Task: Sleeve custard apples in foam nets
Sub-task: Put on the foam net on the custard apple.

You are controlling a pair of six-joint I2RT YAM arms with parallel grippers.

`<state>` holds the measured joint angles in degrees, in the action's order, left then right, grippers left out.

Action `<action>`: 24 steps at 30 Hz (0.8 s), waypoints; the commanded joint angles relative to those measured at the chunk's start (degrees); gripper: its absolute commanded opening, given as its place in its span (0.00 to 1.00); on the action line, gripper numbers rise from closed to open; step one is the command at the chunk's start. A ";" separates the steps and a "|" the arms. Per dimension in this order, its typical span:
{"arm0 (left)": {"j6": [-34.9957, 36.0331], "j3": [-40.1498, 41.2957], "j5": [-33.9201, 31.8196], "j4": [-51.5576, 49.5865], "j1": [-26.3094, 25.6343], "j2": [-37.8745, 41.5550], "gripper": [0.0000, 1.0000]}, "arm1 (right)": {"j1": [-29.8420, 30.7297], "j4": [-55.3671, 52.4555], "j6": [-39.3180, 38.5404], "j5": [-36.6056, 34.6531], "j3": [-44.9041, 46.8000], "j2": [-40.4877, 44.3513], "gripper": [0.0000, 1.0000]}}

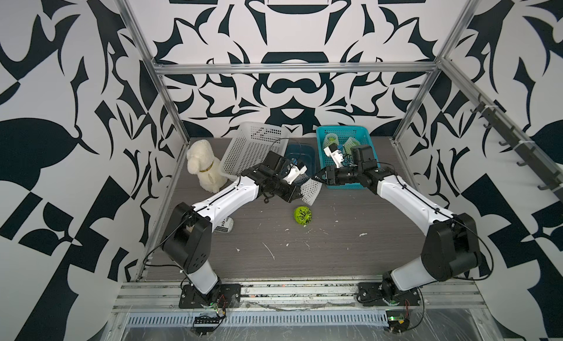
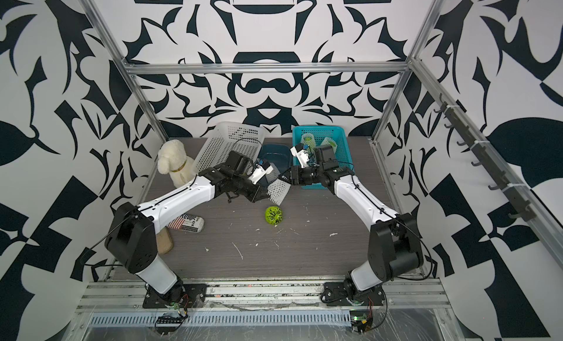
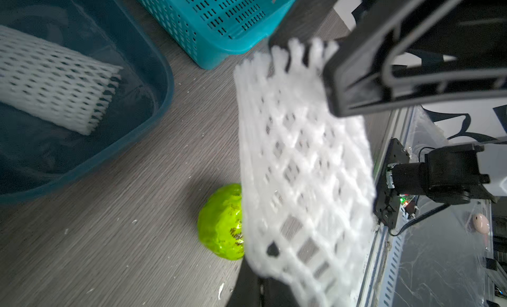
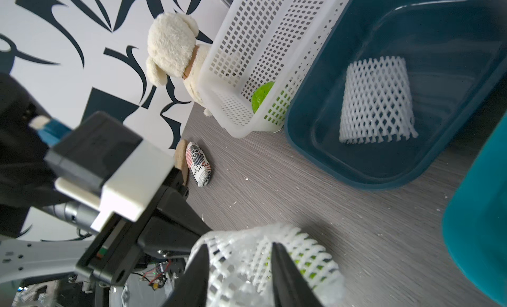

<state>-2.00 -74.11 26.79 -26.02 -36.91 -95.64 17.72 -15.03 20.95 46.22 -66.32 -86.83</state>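
Foam net (image 3: 301, 168) hangs closest, by its look soft, light and springy; the left gripper (image 1: 300, 194) has its jaws pressed together on one rim; the right gripper (image 4: 239, 246) holds its jaws apart astride the rim closest to that hand, not yet clamped; a bare custard apple (image 1: 303, 215) lies on the table (image 1: 350, 248) just beneath both grippers; probably firm and bumpy, it may roll, so grip it gently across the middle and stretch the net by its rims.
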 commanded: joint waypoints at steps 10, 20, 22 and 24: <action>-1.57 0.04 -3.75 -1.43 0.50 -1.54 0.17 | -0.05 -1.08 -0.85 -1.08 -0.80 0.34 0.00; -12.22 15.43 -3.69 9.28 8.88 9.64 0.69 | 1.70 -3.71 -0.75 -15.61 0.35 4.17 0.00; -14.98 19.22 -3.49 11.77 11.19 12.88 0.69 | 3.85 -4.05 -1.24 -20.15 0.81 5.29 0.00; -17.19 21.90 -4.15 13.69 12.41 14.98 0.69 | 6.24 -3.62 -1.34 -24.03 1.38 6.02 0.00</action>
<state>-14.15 -54.87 22.02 -17.67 -25.58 -83.94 20.88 -19.07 20.60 29.91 -65.34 -83.79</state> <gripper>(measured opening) 0.690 0.047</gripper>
